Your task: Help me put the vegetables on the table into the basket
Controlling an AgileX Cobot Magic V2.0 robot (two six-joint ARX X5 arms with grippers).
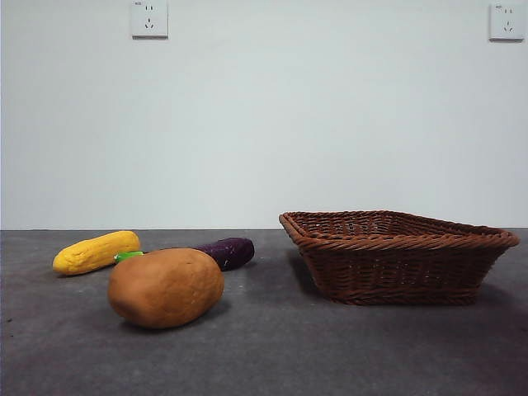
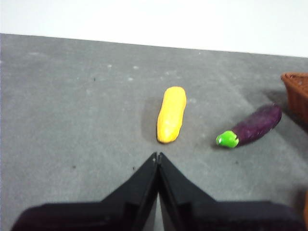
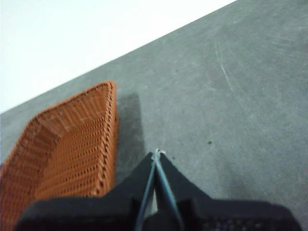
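Note:
On the dark grey table (image 1: 272, 355), three vegetables lie at the left: a yellow corn cob (image 1: 96, 252) (image 2: 171, 114), an orange-brown potato (image 1: 166, 287) in front, and a purple eggplant (image 1: 224, 252) (image 2: 252, 126) with a green stem behind the potato. The brown wicker basket (image 1: 396, 256) (image 3: 67, 149) stands at the right and looks empty. My left gripper (image 2: 157, 156) is shut with nothing in it, hovering short of the corn. Beside the basket, my right gripper (image 3: 156, 154) is shut and holds nothing. Neither arm shows in the front view.
A white wall with two power sockets (image 1: 149, 18) (image 1: 506, 21) stands behind the table. The table's far edge runs along the wall. Bare table surface lies between the potato and the basket.

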